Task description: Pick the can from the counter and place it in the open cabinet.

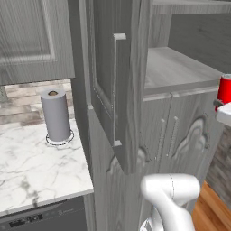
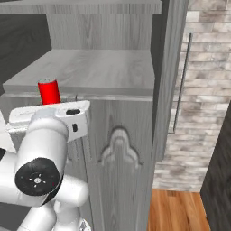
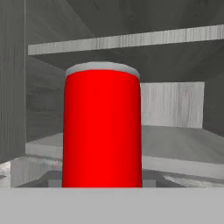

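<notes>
The red can (image 3: 103,127) with its silver top stands upright in my gripper (image 3: 103,180), which is shut on its lower part. In the right base view the can (image 2: 48,91) rises above my white hand, just in front of the front edge of the open cabinet's grey shelf (image 2: 103,67). In the left base view the can (image 1: 224,88) sits at the right edge, beside the shelf's front corner (image 1: 180,72). The hand view looks past the can into the cabinet, with the shelf (image 3: 175,146) below and ahead. The counter with the cooktop is out of view.
The cabinet's open door (image 1: 113,85) with its long bar handle (image 1: 118,90) juts toward me, left of the shelf. A grey paper towel roll (image 1: 56,115) stands on a marble top (image 1: 36,167) further left. An upper shelf (image 3: 131,41) spans the cabinet above the can.
</notes>
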